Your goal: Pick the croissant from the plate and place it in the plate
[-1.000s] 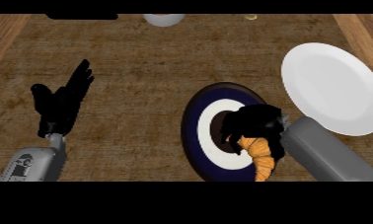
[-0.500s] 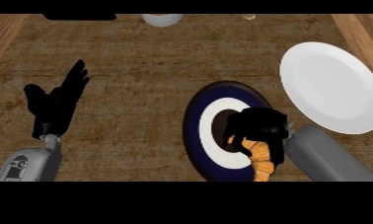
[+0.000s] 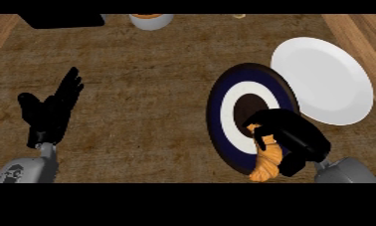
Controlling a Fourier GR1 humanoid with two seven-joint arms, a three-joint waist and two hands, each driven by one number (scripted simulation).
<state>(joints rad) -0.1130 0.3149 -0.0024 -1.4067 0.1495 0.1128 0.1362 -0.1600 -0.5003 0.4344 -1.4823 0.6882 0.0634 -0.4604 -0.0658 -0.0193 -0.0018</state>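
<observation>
While my right hand curls its fingers round the croissant on the dark ringed plate, I am at the grasp; next comes lifting toward the white plate (left hand rests open).

Our wooden counter and what sits on it

We see the brown wood-grain counter carrying a dark blue plate with white and brown rings at about four o'clock, and a plain white plate at about two o'clock, its edge overlapping the blue one's rim. At twelve o'clock, along the far edge, we find a pale bowl, and at eleven o'clock a black object.
</observation>
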